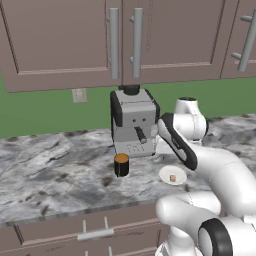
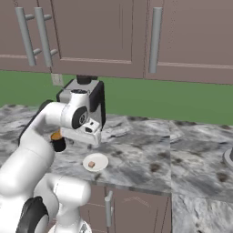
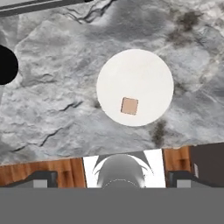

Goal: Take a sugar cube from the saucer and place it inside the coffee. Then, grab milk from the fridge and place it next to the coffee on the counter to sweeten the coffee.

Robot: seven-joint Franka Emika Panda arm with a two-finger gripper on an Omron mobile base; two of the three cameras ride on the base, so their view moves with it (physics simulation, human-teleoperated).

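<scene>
Currently catalogued:
Gripper (image 3: pixel 112 177): jaws spread wide apart, holding nothing, hanging above the counter.
Sugar cube (image 3: pixel 129 106): lying on the saucer, toward its near edge, well ahead of the jaws and roughly centred between them, untouched.
Saucer (image 3: pixel 144 70): flat on the counter (image 1: pixel 45 170).
Coffee (image 1: pixel 121 164): standing on the counter beside the saucer, before the espresso machine (image 1: pixel 134 122).
</scene>
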